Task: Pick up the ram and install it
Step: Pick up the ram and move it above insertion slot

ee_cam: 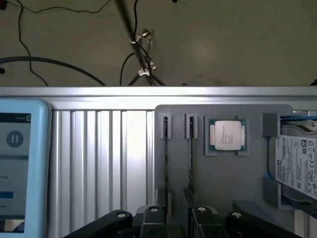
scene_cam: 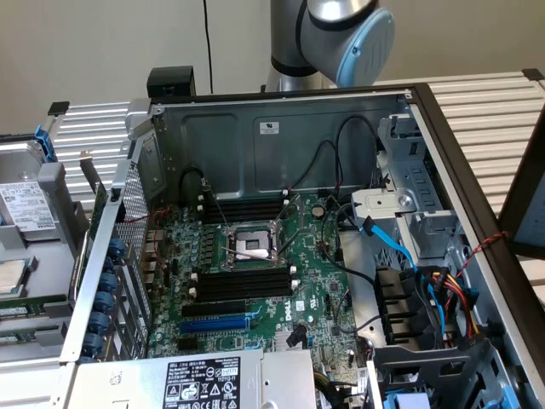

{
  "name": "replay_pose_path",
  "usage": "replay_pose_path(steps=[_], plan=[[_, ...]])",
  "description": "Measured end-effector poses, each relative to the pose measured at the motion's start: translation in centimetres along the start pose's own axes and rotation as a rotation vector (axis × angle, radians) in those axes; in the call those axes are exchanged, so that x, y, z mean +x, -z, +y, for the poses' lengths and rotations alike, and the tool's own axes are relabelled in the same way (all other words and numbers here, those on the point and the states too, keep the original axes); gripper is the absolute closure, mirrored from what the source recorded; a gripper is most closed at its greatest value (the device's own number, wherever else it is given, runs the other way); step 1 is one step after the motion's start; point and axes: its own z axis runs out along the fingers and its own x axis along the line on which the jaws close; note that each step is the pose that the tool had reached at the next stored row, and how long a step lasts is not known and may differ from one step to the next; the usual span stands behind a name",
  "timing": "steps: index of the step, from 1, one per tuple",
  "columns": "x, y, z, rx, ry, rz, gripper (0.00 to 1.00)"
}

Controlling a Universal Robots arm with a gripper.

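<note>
Gripper slightly open and empty, hovering near the ram standing in its grey holder; board's memory slots look empty, so pickup and install are both yet to do.

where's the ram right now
In the wrist view the ram stands on edge in the grey tray, a second stick beside it, then the cpu chip and the hard drive.
</note>
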Motion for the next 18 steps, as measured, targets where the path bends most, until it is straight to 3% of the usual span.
replay_pose_path(steps=[18], plan=[[0.8,-3.3,-0.1,0.0001,0.0,0.0,0.73]])
